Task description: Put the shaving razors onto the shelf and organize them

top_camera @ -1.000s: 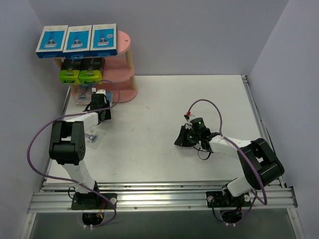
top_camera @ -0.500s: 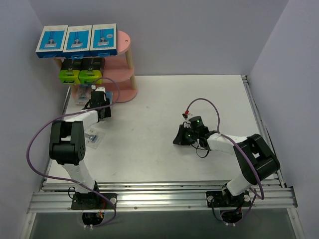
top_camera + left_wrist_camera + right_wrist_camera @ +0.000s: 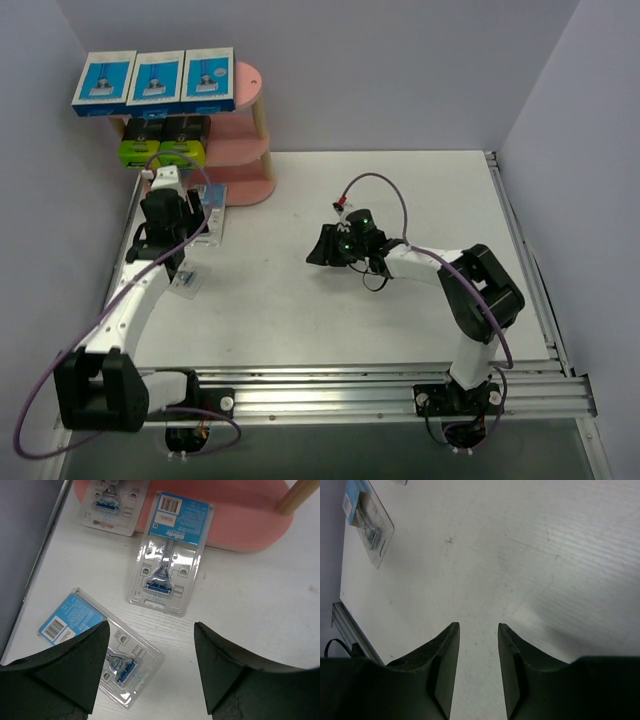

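Rising wide open and empty, the left end effector pulls away from a blister pack half on the shelf; the right end effector, barely parted, moves left over the table, empty.

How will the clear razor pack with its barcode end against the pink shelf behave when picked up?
The blister pack looks thin and flat, so probably light and slightly bendy. Its glossy plastic may slip when pinched.

Found three blue-and-white boxes side by side atop the pink shelf, two black boxes with green ends on the middle board. Saw one clear razor pack on the bottom board, another pack half over its edge, a third pack flat on the table.
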{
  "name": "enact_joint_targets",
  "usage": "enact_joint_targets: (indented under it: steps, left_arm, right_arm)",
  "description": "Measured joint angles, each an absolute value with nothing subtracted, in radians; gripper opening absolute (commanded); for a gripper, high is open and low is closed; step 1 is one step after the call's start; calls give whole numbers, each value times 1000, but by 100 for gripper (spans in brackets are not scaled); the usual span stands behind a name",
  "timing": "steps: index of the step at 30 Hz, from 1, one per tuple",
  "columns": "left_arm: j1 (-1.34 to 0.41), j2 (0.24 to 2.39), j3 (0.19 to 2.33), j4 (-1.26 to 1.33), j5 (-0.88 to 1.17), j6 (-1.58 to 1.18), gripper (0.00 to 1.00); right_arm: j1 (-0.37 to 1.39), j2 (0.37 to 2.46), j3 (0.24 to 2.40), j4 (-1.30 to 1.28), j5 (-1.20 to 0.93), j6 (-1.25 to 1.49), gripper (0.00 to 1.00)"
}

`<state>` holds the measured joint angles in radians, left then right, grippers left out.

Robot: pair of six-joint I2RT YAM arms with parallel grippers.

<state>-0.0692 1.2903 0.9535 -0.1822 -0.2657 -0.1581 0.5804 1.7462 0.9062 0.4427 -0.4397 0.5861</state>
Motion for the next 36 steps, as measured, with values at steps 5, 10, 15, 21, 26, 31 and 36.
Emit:
enact_joint_targets:
  steps: [5,10,15,21,26,31,36]
  left_arm:
    - [-69,1096,900,-237,-264,-200,87]
    - [-73,915,815,-263,-254,-217,90]
    - [-134,835,791,-273,-286,-197,92]
    - [-207,778,778,-274,-361,-166,93]
    - [-263,732,778,-273,-423,-152,96]
    - [-310,704,776,-274,-467,-152,97]
    - [-353,682,772,-273,-496,-152,97]
  right_arm:
    - [631,1913,1076,498,-458,665,42]
    - [679,2080,1250,558,-467,747,47]
    - [722,2286,1505,598,-477,837,49]
    - [762,2496,1797,588,-465,917,51]
    - [780,2622,1983,561,-414,971,53]
    - [789,2694,2077,545,-350,1028,53]
    - [789,2750,2170,534,-274,1069,54]
